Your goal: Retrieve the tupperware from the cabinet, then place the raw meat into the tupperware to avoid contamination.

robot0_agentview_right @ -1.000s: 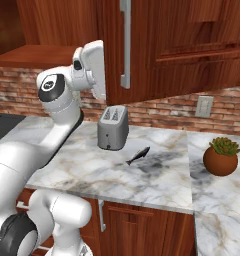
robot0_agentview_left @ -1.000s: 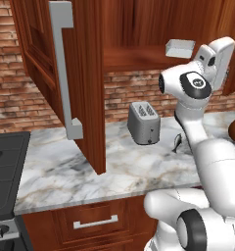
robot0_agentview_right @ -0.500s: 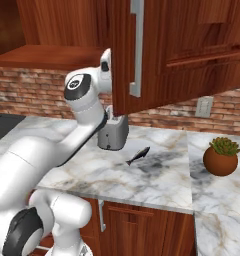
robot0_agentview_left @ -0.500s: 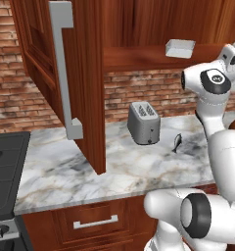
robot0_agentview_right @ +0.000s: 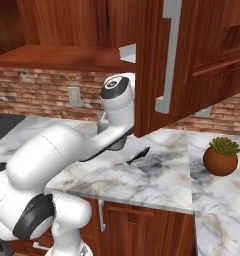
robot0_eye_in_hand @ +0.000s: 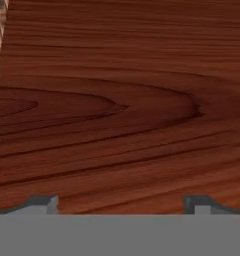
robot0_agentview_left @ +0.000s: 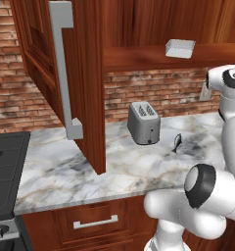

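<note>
Left base view: the tupperware (robot0_agentview_left: 180,48) sits on the cabinet (robot0_agentview_left: 139,29) shelf, above and to the right of the toaster (robot0_agentview_left: 144,122). It's a small shallow white rectangle with a rimmed edge, long axis running along the shelf front. The raw meat (robot0_agentview_left: 177,142) lies on the bench (robot0_agentview_left: 65,171) just right of the toaster, slim, dark, fish-shaped. The arm's upper joints stand right of the toaster, below shelf level.

Right base view: a white corner of the tupperware shows on the shelf above the toaster side, beside the open door. Fish lies right of the arm.

Hand view: tool (robot0_eye_in_hand: 121,205) is spread wide, tips well apart, nothing between them, facing bare cabinet wood. You'll likely need to swing it toward the tupperware.
</note>
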### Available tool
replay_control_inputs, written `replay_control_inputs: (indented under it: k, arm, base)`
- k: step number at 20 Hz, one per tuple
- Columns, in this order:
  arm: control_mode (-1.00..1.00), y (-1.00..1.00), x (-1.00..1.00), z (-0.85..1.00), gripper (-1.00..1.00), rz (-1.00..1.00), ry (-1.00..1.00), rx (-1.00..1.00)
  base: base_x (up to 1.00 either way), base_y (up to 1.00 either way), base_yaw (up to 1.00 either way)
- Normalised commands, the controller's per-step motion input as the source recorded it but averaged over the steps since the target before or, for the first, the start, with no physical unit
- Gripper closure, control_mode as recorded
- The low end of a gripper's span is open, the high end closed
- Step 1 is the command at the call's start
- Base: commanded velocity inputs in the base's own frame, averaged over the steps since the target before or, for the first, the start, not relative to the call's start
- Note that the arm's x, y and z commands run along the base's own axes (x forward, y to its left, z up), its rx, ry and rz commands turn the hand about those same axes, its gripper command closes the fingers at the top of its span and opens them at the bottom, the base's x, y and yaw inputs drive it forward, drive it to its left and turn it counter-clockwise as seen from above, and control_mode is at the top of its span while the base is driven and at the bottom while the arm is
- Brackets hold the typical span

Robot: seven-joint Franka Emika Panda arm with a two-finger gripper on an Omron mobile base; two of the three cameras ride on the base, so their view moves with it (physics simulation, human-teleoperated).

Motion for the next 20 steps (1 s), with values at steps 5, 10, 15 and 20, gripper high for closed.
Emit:
replay_control_inputs:
  k: [5, 10, 15, 20]
  arm:
    - [-1.0, -0.93, -0.11, -0.19, -1.0, -0.15, 0.08, 0.01]
    - [-1.0, -0.68, -0.03, -0.17, -1.0, -0.06, 0.08, 0.01]
    - [-1.0, 0.28, -0.39, 0.02, -1.0, 0.02, -0.04, 0.0]
    - [-1.0, 0.6, -0.65, 0.2, -1.0, -0.07, -0.27, 0.01]
  base:
    - [0.0, 0.0, 0.0]
    - [0.0, 0.0, 0.0]
    - [0.0, 0.0, 0.0]
    - [0.0, 0.0, 0.0]
